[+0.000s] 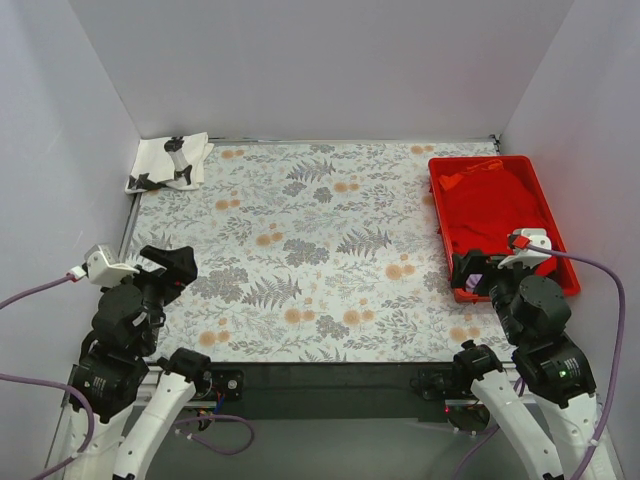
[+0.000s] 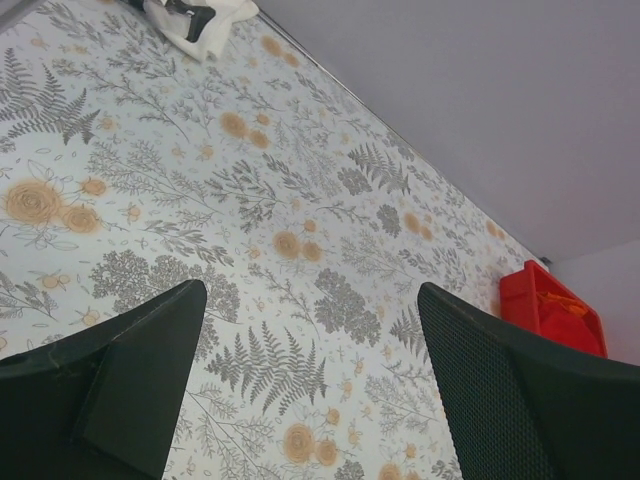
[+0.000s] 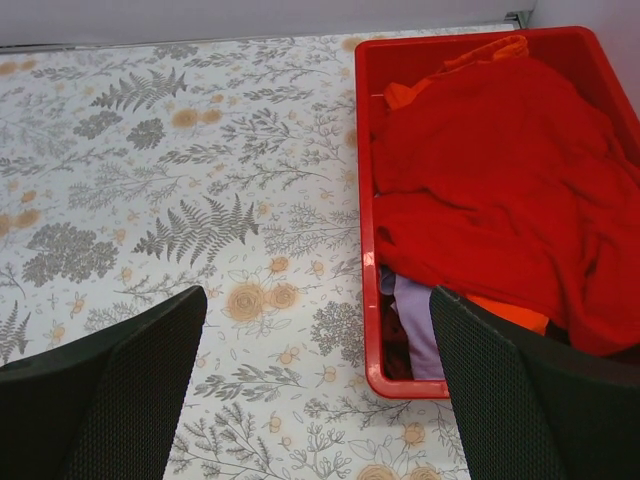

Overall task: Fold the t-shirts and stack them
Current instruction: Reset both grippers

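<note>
We see the right fingers as matt black plastic with a fine dimpled grain on their inner faces, and the left fingers look alike. Under both, the counter wears a tablecloth of flat, matt printed cloth. Ahead of the right fingers, the tray is smooth red plastic, faintly glossy at the rim. The red t-shirt in it is soft, matt, rumpled cloth. Far beyond the left fingers, the white t-shirt is soft, creased cloth.

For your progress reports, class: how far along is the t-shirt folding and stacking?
Done: the white t-shirt looks folded in the far-left corner. In hand: nothing; left claw and right claw both open, empty. Left: the red t-shirt, crumpled in the tray, to fold and stack.
</note>
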`<action>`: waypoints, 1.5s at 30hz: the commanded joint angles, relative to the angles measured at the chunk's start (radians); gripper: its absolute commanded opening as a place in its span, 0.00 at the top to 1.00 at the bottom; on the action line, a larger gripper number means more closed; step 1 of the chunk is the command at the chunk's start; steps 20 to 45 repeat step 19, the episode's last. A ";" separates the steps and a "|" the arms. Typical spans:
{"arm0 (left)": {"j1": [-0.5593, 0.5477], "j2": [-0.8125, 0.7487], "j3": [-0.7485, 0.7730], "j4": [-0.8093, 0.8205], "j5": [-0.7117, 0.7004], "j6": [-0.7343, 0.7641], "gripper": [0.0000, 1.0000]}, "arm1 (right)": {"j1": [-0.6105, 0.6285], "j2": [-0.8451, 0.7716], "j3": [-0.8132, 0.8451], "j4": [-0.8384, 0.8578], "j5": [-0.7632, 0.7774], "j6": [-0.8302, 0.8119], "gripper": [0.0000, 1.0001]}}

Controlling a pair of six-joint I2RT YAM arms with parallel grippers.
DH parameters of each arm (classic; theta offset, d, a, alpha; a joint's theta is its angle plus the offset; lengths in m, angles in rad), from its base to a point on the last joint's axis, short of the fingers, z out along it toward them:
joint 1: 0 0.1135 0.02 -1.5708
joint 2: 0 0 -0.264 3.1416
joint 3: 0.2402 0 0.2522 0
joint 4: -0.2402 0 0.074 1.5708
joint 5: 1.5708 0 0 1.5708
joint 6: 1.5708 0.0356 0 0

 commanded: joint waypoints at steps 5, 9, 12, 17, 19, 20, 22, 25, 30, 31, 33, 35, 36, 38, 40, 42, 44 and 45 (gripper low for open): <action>0.003 -0.032 -0.027 -0.013 -0.080 -0.039 0.12 | -0.003 -0.057 -0.005 0.031 0.053 -0.006 0.02; 0.003 -0.027 -0.049 0.004 -0.087 -0.043 0.05 | -0.003 -0.072 0.006 0.031 0.056 0.003 0.02; 0.003 -0.033 -0.055 0.016 -0.095 -0.048 0.02 | -0.003 -0.081 0.007 0.031 0.044 0.004 0.02; 0.003 -0.046 -0.059 0.036 -0.106 -0.040 0.02 | -0.003 -0.083 0.011 0.031 0.026 0.014 0.02; 0.003 -0.052 -0.065 0.033 -0.101 -0.055 0.02 | -0.003 -0.083 0.011 0.029 0.017 0.014 0.02; 0.003 -0.052 -0.065 0.033 -0.101 -0.055 0.02 | -0.003 -0.083 0.011 0.029 0.017 0.014 0.02; 0.003 -0.052 -0.065 0.033 -0.101 -0.055 0.02 | -0.003 -0.083 0.011 0.029 0.017 0.014 0.02; 0.003 -0.052 -0.065 0.033 -0.101 -0.055 0.02 | -0.003 -0.083 0.011 0.029 0.017 0.014 0.02; 0.003 -0.052 -0.065 0.033 -0.101 -0.055 0.02 | -0.003 -0.083 0.011 0.029 0.017 0.014 0.02; 0.003 -0.052 -0.065 0.033 -0.101 -0.055 0.02 | -0.003 -0.083 0.011 0.029 0.017 0.014 0.02; 0.003 -0.052 -0.065 0.033 -0.101 -0.055 0.02 | -0.003 -0.083 0.011 0.029 0.017 0.014 0.02; 0.003 -0.052 -0.065 0.033 -0.101 -0.055 0.02 | -0.003 -0.083 0.011 0.029 0.017 0.014 0.02; 0.003 -0.052 -0.065 0.033 -0.101 -0.055 0.02 | -0.003 -0.083 0.011 0.029 0.017 0.014 0.02; 0.003 -0.052 -0.065 0.033 -0.101 -0.055 0.02 | -0.003 -0.083 0.011 0.029 0.017 0.014 0.02; 0.003 -0.052 -0.065 0.033 -0.101 -0.055 0.02 | -0.003 -0.083 0.011 0.029 0.017 0.014 0.02; 0.003 -0.052 -0.065 0.033 -0.101 -0.055 0.02 | -0.003 -0.083 0.011 0.029 0.017 0.014 0.02; 0.003 -0.052 -0.065 0.033 -0.101 -0.055 0.02 | -0.003 -0.083 0.011 0.029 0.017 0.014 0.02; 0.003 -0.052 -0.065 0.033 -0.101 -0.055 0.02 | -0.003 -0.083 0.011 0.029 0.017 0.014 0.02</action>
